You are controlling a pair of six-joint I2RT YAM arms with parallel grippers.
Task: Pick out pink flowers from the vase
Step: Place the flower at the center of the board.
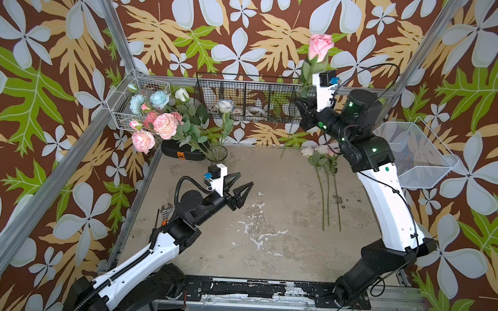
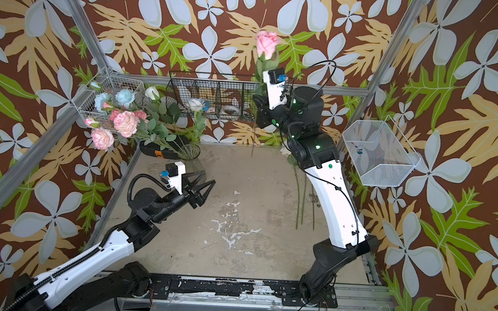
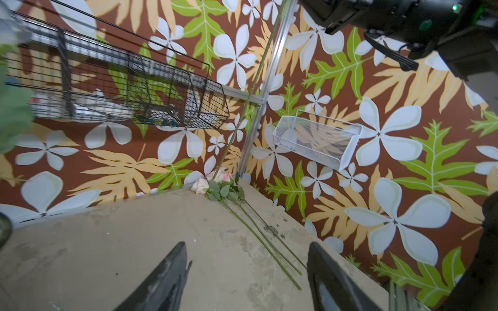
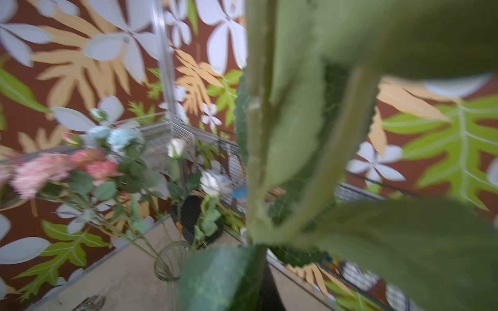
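— At the table's [image 1: 267, 236] far left corner, does the vase [image 1: 216, 154] hold pink flowers [image 1: 165, 125]?
— Yes, several; three flowers [image 1: 319, 154] lie out. The right gripper [image 1: 300, 105] pinches a pink rose [image 1: 320, 46] high; the left gripper [image 1: 245, 179] gapes, empty.

No readable text, labels, brands or numbers anywhere in view.

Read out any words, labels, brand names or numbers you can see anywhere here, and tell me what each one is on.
No text can be read in any view.
Rolls in the black wire basket: any print is too small to read.
Small coloured items in the white mesh basket: too small to read.
Black case: no legible marking.
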